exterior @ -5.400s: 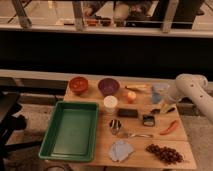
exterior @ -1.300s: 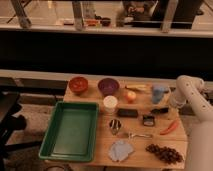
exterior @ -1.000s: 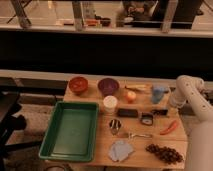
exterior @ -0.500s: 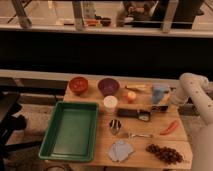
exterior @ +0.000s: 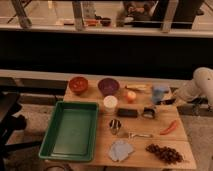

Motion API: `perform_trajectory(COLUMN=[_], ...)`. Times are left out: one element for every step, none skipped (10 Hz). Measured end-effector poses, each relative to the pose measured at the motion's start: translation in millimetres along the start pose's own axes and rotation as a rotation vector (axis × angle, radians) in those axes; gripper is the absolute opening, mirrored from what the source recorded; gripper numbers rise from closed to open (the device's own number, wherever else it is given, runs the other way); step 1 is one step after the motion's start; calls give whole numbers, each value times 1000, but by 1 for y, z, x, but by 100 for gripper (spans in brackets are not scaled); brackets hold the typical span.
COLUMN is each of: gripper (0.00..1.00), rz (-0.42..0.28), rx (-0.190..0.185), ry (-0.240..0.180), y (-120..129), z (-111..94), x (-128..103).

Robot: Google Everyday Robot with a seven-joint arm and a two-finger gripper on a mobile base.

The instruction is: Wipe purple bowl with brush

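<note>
Your claw (exterior: 169, 102) well right of the purple bowl (exterior: 108, 86), brush (exterior: 149, 111) also right of it, grip state you cannot tell.

Glowing dim and amber over the wooden table (exterior: 155, 124), brightening along the top of the frame, sinking into black across the middle band. Catching pale light on the arm (exterior: 202, 85), leaving the gripper (exterior: 169, 102) dark at center right.

No text, label, brand, number or sign readable anywhere. Nothing legible on the round deep purple bowl (exterior: 108, 86), the round red-orange bowl (exterior: 78, 84) or the green rectangular plastic tray (exterior: 71, 129). Dark two-finger gripper (exterior: 168, 102) over the right side of the light wooden table (exterior: 102, 143), just beside the pale blue object (exterior: 160, 91), near the small dark brush (exterior: 149, 112).
</note>
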Motion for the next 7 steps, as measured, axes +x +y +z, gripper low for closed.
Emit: perform_trajectory(gripper=[0,0,0,0,0,0,0], rz=[-4,-14,-32,-54,-78,-107,-145], rx=[27,54,82,110,137,163,189], ry=[-11,-23,-34,-44,-52,-62,-73], y=[-2,-4,-6,-6,-3,2,9], z=[-14,-30,-47,-65,-82,-98,-113], x=[1,-1,-7,-14,-21,-31,-45])
